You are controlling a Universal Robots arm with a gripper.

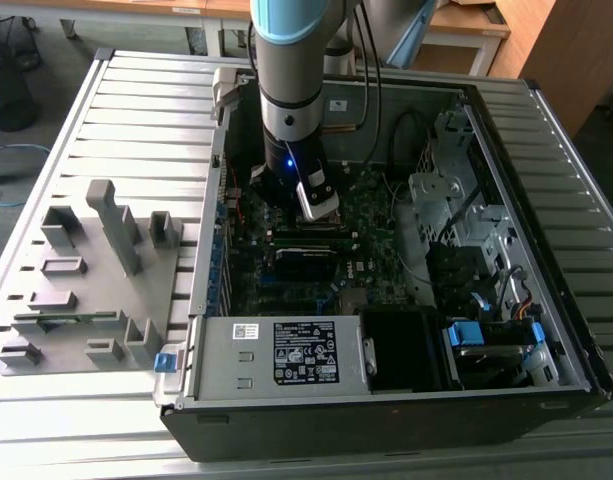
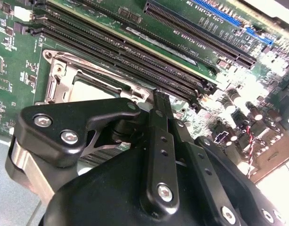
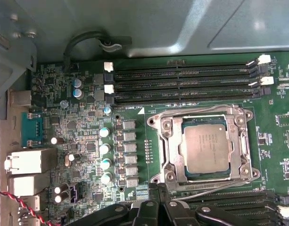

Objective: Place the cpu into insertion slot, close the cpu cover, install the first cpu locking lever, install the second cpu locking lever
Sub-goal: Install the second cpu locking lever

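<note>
The cpu [image 3: 205, 149], a dull silver square, lies flat in its socket on the green motherboard [image 3: 87, 117]. The silvery cpu cover [image 3: 238, 141] is folded down around it, and the chip shows through its window. A thin wire locking lever [image 3: 215, 189] runs along the socket's edge toward my gripper [image 3: 161, 207]. The gripper's black fingers are together, their tips at that edge of the socket. In the second wrist view the gripper [image 2: 158, 96] reaches to the cover's [image 2: 59, 80] rim, with the cpu [image 2: 90, 89] partly hidden behind it. In the exterior view the gripper [image 1: 316, 205] hangs low inside the open computer case.
Black memory slots [image 3: 182, 80] lie on both sides of the socket, and a row of capacitors [image 3: 104, 150] beside it. The power supply [image 1: 276, 350] and drive cage [image 1: 456, 200] crowd the case. A grey parts fixture [image 1: 86, 280] sits at the exterior view's left.
</note>
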